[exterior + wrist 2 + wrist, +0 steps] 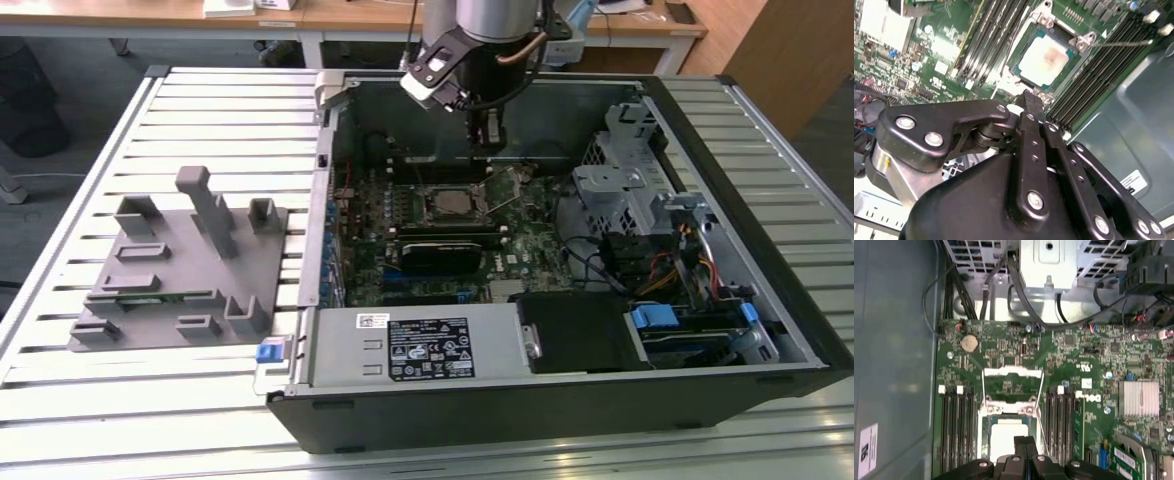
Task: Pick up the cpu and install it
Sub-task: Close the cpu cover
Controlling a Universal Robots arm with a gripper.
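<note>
The cpu (454, 206) lies flat in the motherboard socket inside the open computer case, its silver top facing up. In both wrist views the cpu (1046, 59) (1006, 436) sits with the socket's metal frame (1013, 373) folded open beside it. My gripper (487, 135) hangs above the board, just beyond the socket's far side in the exterior view. Its two black fingers (1032, 107) are pressed together, shut with nothing between them. In the first wrist view the gripper (1024, 441) overlaps the cpu's near edge.
The grey fixture (180, 265) stands on the slatted table to the exterior view's left of the case (561, 410). Memory slots (956, 425) flank the socket. A thin socket lever (1119, 44) sticks out. Cables and a drive cage (641, 200) crowd the case's right side.
</note>
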